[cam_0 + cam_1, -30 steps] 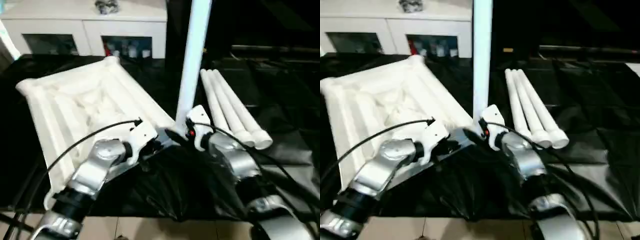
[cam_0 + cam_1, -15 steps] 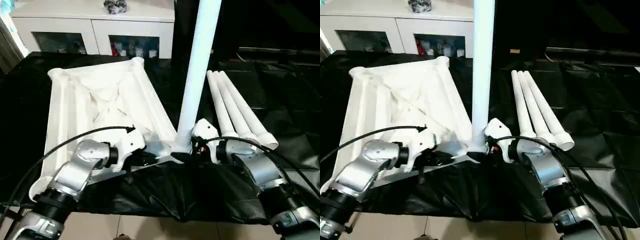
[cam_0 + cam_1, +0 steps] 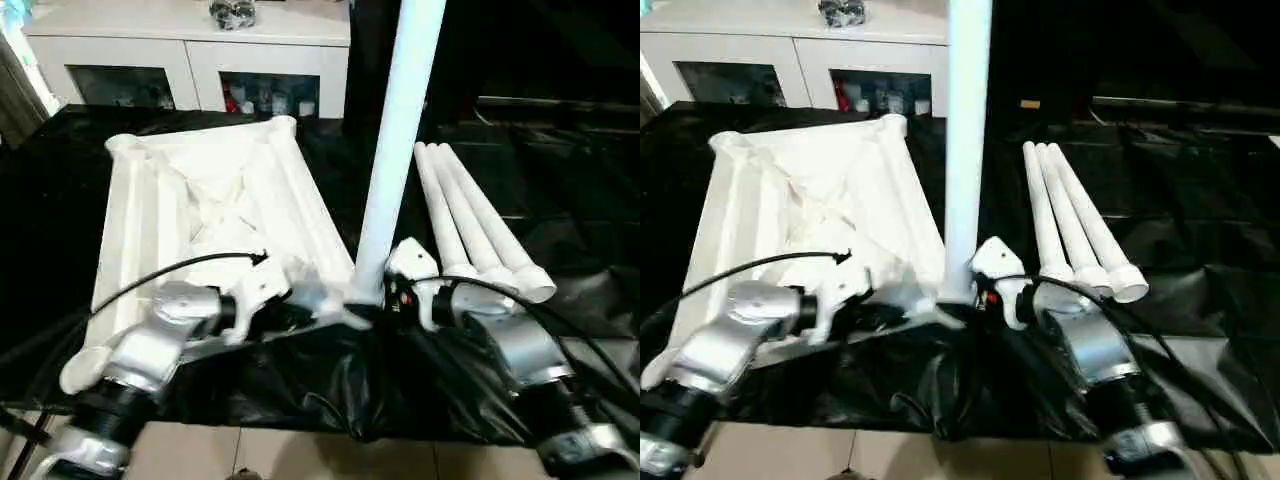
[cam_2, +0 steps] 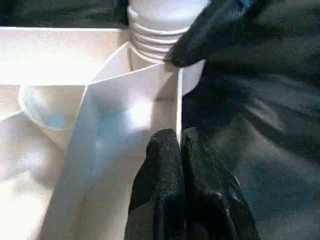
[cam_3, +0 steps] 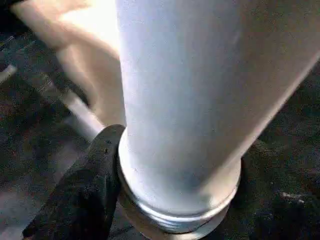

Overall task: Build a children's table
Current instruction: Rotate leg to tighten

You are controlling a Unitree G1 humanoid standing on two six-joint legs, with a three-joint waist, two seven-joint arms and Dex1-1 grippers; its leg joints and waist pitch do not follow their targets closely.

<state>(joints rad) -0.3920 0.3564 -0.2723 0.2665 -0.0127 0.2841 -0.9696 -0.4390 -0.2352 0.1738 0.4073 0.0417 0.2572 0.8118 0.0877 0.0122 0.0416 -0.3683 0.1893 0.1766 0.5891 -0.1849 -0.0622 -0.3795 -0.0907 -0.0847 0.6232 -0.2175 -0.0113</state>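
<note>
The children's table top (image 3: 150,210) lies upside down on a black sheet, its X-ribbed underside facing up. One white leg (image 3: 395,150) stands upright in the near right corner socket. My right gripper (image 3: 378,300) is shut on the leg's base (image 5: 190,100), and one black finger (image 5: 85,190) presses against the collar. My left gripper (image 4: 180,145) is shut on the thin white rim wall (image 4: 130,90) of the table top, right beside that corner. The leg's ribbed end (image 4: 155,35) shows just beyond the left gripper.
Three more white legs (image 3: 475,215) lie side by side on the black sheet (image 3: 570,180), right of the upright leg. A white cabinet with glass doors (image 3: 190,60) stands behind the table top. The sheet's near edge hangs over light floor (image 3: 300,450).
My right gripper's fingers have closed in around the leg's base. The head camera has tilted, so the whole picture has shifted. The left gripper's hold on the rim is unchanged.
</note>
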